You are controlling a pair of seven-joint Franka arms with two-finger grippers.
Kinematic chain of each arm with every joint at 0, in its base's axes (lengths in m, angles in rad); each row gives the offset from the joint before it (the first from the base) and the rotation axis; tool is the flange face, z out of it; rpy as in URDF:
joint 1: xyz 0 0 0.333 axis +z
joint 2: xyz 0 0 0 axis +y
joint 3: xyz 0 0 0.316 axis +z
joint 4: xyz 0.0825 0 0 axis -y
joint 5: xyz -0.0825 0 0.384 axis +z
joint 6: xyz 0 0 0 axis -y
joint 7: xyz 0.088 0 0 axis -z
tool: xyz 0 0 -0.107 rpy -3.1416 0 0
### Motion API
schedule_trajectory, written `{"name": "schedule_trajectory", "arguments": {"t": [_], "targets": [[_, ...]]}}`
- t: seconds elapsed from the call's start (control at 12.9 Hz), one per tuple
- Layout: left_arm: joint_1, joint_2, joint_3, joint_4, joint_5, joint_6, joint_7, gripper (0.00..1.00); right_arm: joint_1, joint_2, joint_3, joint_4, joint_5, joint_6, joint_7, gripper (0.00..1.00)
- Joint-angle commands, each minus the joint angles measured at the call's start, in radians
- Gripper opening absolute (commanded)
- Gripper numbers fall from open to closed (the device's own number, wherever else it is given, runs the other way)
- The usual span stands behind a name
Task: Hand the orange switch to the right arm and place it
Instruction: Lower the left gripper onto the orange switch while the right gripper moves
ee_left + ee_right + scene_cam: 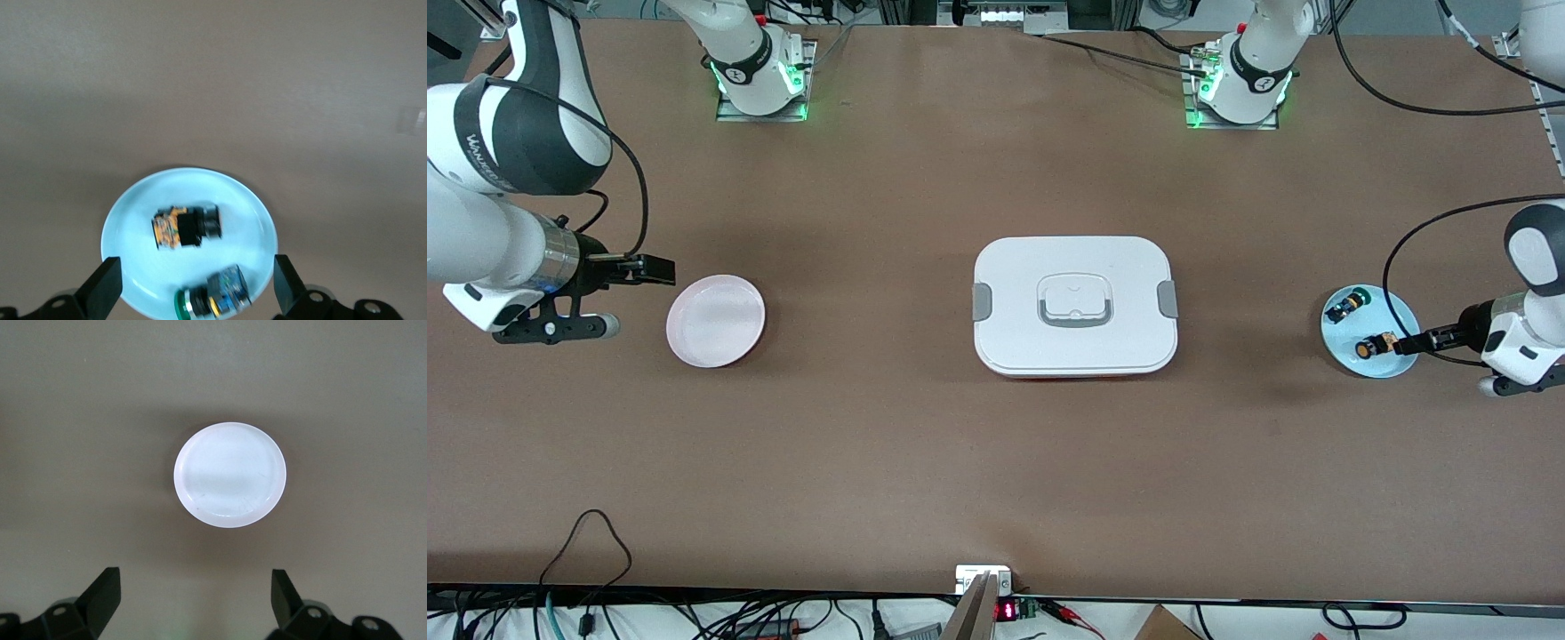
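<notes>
On the blue plate: orange switch (185, 227) lies on its side, ahead of the left gripper (193, 293), whose fingers are spread wide and hold nothing.
Beside it: green switch (212, 301), same blue plate (127, 220).
Right gripper (193, 600): open, empty, waiting near the pink plate (230, 475).
Midway between grippers: white box (1074, 305).
Progress: nothing grasped; pickup, handover and placing all remain.

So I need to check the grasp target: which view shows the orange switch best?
The left wrist view: the orange switch lies on its side on the light blue plate, large and unobstructed. In the front view it is tiny, right beside the left gripper. The right wrist view shows only the pink plate.
</notes>
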Motion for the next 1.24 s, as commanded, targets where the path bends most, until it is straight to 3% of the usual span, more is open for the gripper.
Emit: {"name": "schedule_trajectory", "arguments": {"t": [0.0,0.62,0.85,1.16], "targets": [[0.041,0.061,-0.014,0.020,-0.037,0.037,0.050,1.00,0.002,-0.001,0.004,0.028,0.008,-0.026,0.009,1.00],[0.047,0.140,-0.014,0.017,-0.080,0.072,0.052,1.00,0.018,-0.001,0.006,0.054,0.012,-0.048,0.008,1.00],[0.050,0.154,-0.014,0.010,-0.080,0.077,0.052,1.00,0.014,-0.007,0.003,0.054,0.067,-0.051,0.006,1.00],[0.056,0.170,-0.014,0.010,-0.080,0.077,0.053,0.98,0.054,-0.009,0.006,0.123,0.089,-0.172,0.005,1.00]]}}
